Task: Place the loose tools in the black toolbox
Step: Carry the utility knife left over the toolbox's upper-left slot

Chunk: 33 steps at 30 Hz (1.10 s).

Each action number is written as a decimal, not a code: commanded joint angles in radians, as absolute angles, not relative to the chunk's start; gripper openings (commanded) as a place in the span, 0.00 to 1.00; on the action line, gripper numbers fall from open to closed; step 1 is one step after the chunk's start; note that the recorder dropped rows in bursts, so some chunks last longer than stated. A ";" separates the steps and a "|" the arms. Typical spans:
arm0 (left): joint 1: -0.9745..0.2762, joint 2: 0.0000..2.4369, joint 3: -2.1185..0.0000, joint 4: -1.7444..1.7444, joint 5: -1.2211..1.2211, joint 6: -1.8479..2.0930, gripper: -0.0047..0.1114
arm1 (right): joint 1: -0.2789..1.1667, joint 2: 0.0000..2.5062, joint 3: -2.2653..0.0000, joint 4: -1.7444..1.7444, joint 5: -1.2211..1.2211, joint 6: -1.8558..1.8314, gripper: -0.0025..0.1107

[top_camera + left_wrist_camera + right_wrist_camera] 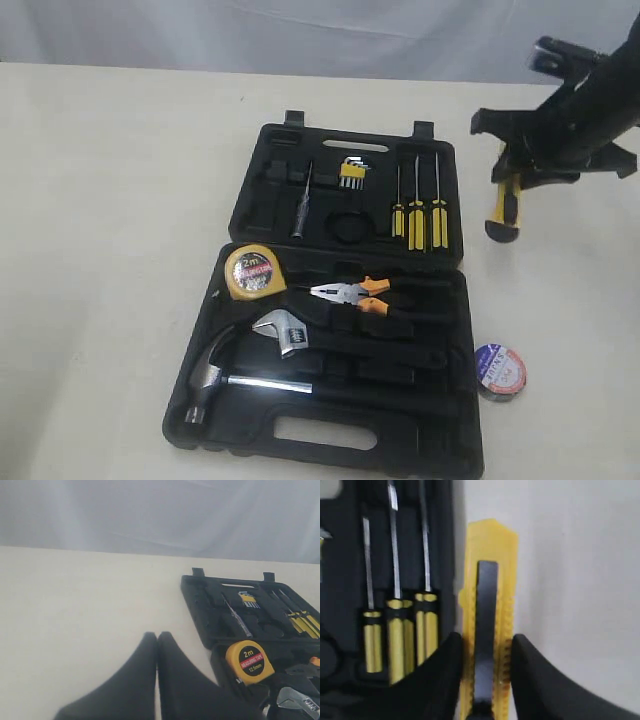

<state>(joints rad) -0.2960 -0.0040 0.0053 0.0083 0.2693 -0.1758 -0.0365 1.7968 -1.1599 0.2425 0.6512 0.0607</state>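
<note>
Exterior view: I look down at a slant on the table (110,200) and the whole open toolbox (420,440), from some way off.
Left wrist view: I sit low over the table, facing across it toward the curtain (150,510), with the toolbox near.
Right wrist view: I am close above the utility knife (490,540) and screwdrivers (395,630).
Shared: the tape measure (253,272) shows in the exterior and left wrist views; the screwdrivers show in all three.
</note>
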 commanded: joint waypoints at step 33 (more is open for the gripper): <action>-0.301 0.000 0.000 0.000 0.272 -0.175 0.04 | 0.515 2.247 -1.717 0.096 0.558 0.503 0.02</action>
<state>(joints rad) -0.2960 -0.0040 0.0053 0.0083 0.2693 -0.1758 0.5116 2.2214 -1.6964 0.1173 0.5366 0.4682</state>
